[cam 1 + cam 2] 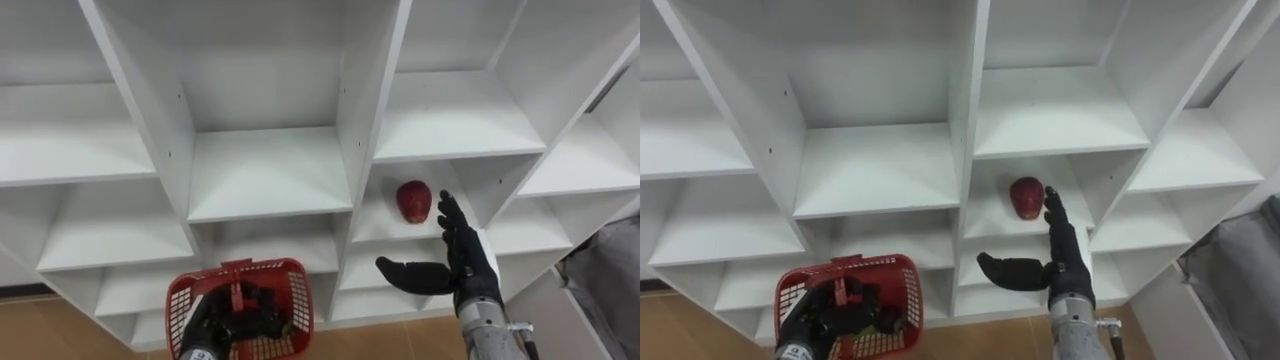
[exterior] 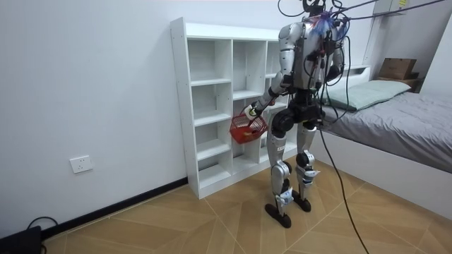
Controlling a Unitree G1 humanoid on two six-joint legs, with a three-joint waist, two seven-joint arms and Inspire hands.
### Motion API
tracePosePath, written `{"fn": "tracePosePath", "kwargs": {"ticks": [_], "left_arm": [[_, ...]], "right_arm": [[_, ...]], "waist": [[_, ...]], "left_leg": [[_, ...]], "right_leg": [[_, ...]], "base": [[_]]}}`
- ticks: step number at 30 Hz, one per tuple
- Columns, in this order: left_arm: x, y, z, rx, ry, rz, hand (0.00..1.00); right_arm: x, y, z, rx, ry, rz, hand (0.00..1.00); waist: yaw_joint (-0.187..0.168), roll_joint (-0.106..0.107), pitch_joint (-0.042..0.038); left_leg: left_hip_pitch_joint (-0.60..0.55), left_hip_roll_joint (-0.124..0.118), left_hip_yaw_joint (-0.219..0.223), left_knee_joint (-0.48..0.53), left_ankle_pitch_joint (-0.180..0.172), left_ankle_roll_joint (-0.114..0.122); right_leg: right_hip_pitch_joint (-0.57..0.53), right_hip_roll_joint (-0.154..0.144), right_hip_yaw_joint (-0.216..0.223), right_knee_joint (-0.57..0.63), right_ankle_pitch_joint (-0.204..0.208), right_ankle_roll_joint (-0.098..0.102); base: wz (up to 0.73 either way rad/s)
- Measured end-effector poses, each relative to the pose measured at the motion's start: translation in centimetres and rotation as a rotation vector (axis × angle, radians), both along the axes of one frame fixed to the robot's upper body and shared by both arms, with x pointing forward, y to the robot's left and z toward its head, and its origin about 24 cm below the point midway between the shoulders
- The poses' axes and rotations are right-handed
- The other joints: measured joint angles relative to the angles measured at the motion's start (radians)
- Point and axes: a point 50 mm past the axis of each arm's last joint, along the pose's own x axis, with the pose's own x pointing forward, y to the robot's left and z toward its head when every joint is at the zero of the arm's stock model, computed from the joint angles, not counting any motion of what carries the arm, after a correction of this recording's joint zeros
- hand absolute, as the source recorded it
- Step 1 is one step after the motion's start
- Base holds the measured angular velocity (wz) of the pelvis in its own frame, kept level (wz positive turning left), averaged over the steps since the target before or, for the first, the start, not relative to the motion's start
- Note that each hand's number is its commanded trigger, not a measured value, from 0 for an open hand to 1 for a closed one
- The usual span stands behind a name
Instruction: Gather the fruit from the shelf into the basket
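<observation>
Left hand (image 1: 207,330) clenches the basket (image 1: 300,290) handle. Right hand (image 1: 466,265), fingers released, hovers beside the apple (image 1: 414,200), not yet picked off its shelf (image 1: 377,224).

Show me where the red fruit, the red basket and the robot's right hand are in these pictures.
red fruit (image 1: 413,200), left eye view, middle of its front.
red basket (image 1: 304,290), left eye view, its right rim.
right hand (image 1: 468,268), left eye view, its palm.

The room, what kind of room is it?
Probably a bedroom: a bed with a pillow stands at the room view's right, and a white shelf stands against the wall next to it.
</observation>
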Motion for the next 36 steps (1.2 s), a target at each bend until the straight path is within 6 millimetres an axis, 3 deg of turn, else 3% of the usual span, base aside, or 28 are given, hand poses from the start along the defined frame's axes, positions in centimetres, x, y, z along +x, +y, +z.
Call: {"fn": "tracePosePath", "kwargs": {"ticks": [10, 13, 16, 19, 22, 29, 36], "left_arm": [[-0.2, 1.0, 0.0, 0.029, 0.000, -0.012, 1.00], [-0.2, 1.2, 0.0, 0.028, -0.001, -0.028, 1.00], [-0.3, 1.4, 0.1, 0.023, -0.003, -0.025, 1.00], [-0.2, 1.7, 0.1, 0.028, -0.006, -0.019, 1.00], [-0.2, 1.7, 0.1, 0.030, -0.005, -0.022, 1.00], [-0.6, 1.9, -0.2, 0.038, 0.019, -0.045, 1.00], [-0.9, 2.1, -0.5, 0.035, 0.035, -0.066, 1.00]], "right_arm": [[-0.7, -2.4, -2.0, -0.010, 0.106, -0.093, 0.00], [0.4, -3.0, -1.8, -0.030, 0.096, -0.114, 0.00], [1.9, -5.0, -1.9, -0.051, 0.107, -0.216, 0.00], [3.5, -6.9, -0.7, -0.063, 0.059, -0.333, 0.00], [4.2, -7.4, -0.1, -0.078, 0.034, -0.364, 0.00], [5.5, -8.2, 0.6, -0.116, 0.017, -0.399, 0.00], [6.6, -8.8, 1.5, -0.163, -0.010, -0.424, 0.00]], "waist": [[0.008, -0.007, -0.0076], [0.007, -0.008, -0.0062], [0.005, -0.011, -0.0036], [0.007, -0.017, 0.0003], [0.009, -0.017, 0.0019], [0.040, -0.026, 0.0096], [0.059, -0.039, 0.0163]], "left_leg": [[-0.047, -0.003, -0.032, 0.024, 0.000, -0.001], [-0.077, -0.004, -0.034, 0.045, 0.000, -0.001], [-0.105, -0.010, -0.051, 0.067, 0.000, -0.001], [-0.166, -0.013, -0.072, 0.101, 0.000, -0.001], [-0.218, -0.013, -0.089, 0.133, -0.001, -0.003], [-0.294, -0.016, -0.090, 0.180, -0.002, -0.005], [-0.376, -0.018, -0.116, 0.223, -0.002, -0.006]], "right_leg": [[-0.029, -0.010, -0.028, 0.013, -0.009, 0.000], [-0.057, -0.016, -0.035, 0.036, -0.012, -0.003], [-0.083, -0.030, -0.056, 0.064, -0.024, -0.006], [-0.133, -0.036, -0.070, 0.096, -0.035, -0.010], [-0.169, -0.040, -0.092, 0.115, -0.038, -0.015], [-0.248, -0.053, -0.089, 0.179, -0.055, -0.023], [-0.313, -0.063, -0.116, 0.213, -0.057, -0.028]], "base": [[0.10], [0.04], [0.20], [0.20], [0.23], [0.04], [0.12]]}}
